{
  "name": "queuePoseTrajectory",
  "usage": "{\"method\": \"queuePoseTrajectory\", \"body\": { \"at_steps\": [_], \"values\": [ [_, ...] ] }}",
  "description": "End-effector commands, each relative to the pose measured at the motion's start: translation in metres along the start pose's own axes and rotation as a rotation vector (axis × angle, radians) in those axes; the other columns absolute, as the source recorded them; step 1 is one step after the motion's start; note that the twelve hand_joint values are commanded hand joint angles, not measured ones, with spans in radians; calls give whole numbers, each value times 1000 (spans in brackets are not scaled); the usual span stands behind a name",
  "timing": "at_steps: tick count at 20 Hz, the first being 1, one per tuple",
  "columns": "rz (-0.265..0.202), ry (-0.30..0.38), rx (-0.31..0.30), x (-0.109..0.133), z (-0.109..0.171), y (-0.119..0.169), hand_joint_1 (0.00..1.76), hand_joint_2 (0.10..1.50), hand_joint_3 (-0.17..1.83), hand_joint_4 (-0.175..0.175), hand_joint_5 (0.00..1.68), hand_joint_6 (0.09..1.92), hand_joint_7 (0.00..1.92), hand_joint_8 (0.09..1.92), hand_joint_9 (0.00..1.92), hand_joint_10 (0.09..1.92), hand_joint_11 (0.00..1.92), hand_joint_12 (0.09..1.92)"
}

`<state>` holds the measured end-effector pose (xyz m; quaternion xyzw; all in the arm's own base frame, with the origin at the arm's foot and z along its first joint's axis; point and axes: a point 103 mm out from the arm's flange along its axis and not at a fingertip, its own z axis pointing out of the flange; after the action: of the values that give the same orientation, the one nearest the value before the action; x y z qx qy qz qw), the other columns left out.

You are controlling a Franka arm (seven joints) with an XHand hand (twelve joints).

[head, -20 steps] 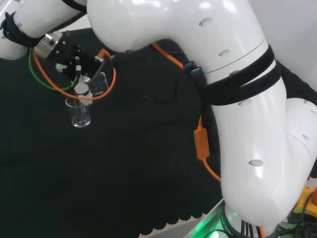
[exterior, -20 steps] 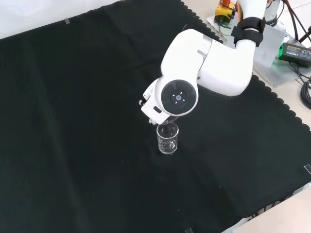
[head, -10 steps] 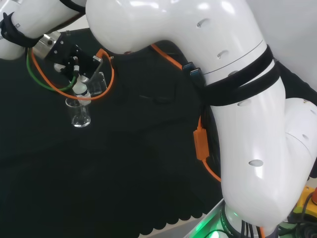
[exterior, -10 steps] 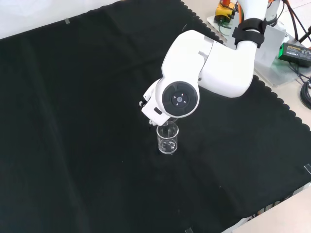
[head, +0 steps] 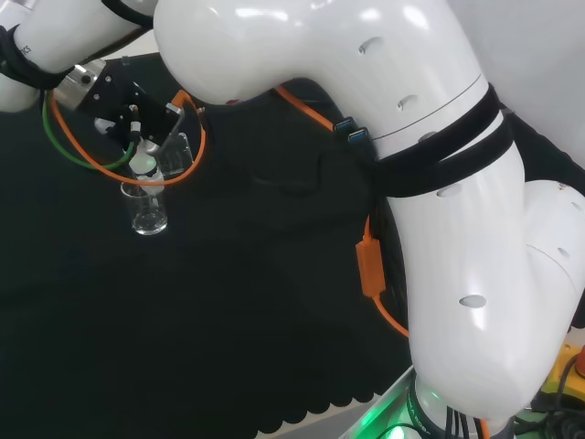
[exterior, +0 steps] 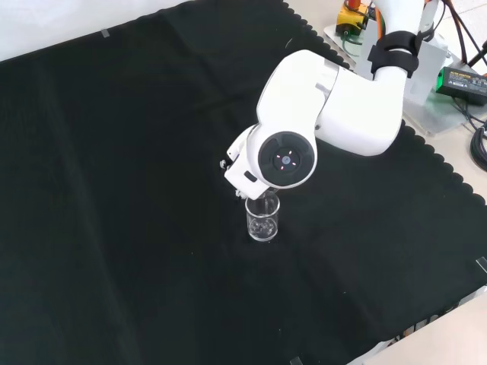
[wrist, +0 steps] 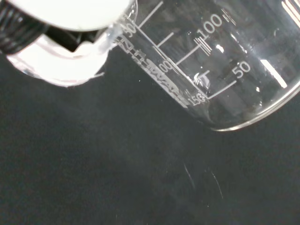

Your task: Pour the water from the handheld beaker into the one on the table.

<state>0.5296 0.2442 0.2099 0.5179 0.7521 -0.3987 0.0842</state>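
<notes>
Since a second before, my arm [exterior: 327,106] had barely moved and kept my hand [head: 128,114] slightly above the table beaker [head: 146,208]. That beaker stood upright on the black cloth [exterior: 114,190], right under me. My fingers [wrist: 70,65] were curled round the handheld beaker [wrist: 211,61], holding it tipped toward the lower rim so water would land inside.

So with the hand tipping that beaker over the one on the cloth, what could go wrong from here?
1. The standing beaker has a narrow mouth, and the held beaker sits tilted just above its rim, so water could miss and wet the black cloth.
2. The hand hangs close over the standing beaker; a dip could knock it over.
3. In the front view the arm's link hides the pour, so a spill could go unseen.
</notes>
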Motion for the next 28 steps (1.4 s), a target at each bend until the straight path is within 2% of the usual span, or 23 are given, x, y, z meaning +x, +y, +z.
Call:
{"method": "queuePoseTrajectory", "body": {
  "at_steps": [1, 7, 11, 18, 19, 20, 21, 22, 28],
  "values": [
    [3, -17, 9, 2, -3, 0, 1146, 670, 544, 175, 1426, 337, 1761, 87, 1659, 87, 1304, 779],
    [33, -86, 70, 6, -2, 4, 1146, 670, 545, 175, 1425, 339, 1761, 87, 1659, 87, 1305, 778],
    [36, -97, 78, 9, -3, 6, 1146, 670, 545, 175, 1425, 340, 1761, 87, 1659, 87, 1306, 778],
    [25, -77, 60, 8, -2, 6, 1146, 671, 545, 175, 1423, 343, 1761, 87, 1659, 87, 1306, 777],
    [171, -148, 209, 7, 1, 5, 1146, 671, 545, 175, 1423, 344, 1761, 87, 1659, 87, 1306, 776],
    [132, -162, 176, 10, -3, 6, 1146, 671, 545, 175, 1423, 344, 1761, 87, 1659, 87, 1306, 776],
    [113, -166, 158, 16, -9, 8, 1146, 671, 545, 175, 1423, 345, 1761, 87, 1659, 87, 1306, 776],
    [80, -129, 124, 13, -6, 8, 1146, 671, 545, 175, 1422, 345, 1761, 87, 1659, 87, 1306, 776],
    [39, -77, 70, 17, -15, 7, 1146, 670, 545, 175, 1422, 347, 1760, 87, 1660, 87, 1307, 775]
  ]
}}
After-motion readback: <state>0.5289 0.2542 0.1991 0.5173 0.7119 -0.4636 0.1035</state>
